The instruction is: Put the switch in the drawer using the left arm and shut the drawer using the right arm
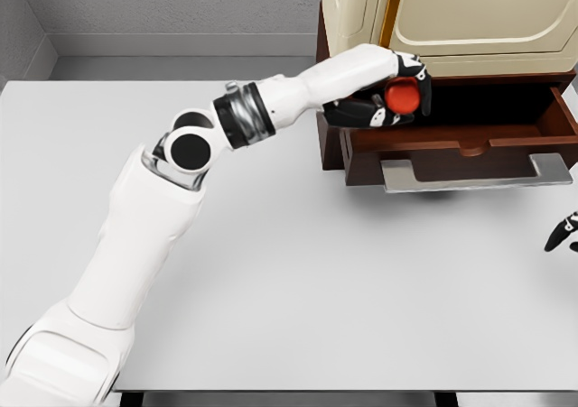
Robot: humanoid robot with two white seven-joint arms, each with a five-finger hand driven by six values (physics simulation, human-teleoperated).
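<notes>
Red rounded switch [403,95] gripped in the left robot hand [384,100], poised over the open dark wooden drawer [470,129].
Drawer cavity lies directly below; right robot hand [562,234], fingers unclear, waits beside its metal handle [470,174].

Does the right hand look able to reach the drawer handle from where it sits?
Probably yes. The right hand sits at the right edge, just below the drawer handle, with bare table between. The left hand is over the drawer's far left end.
</notes>
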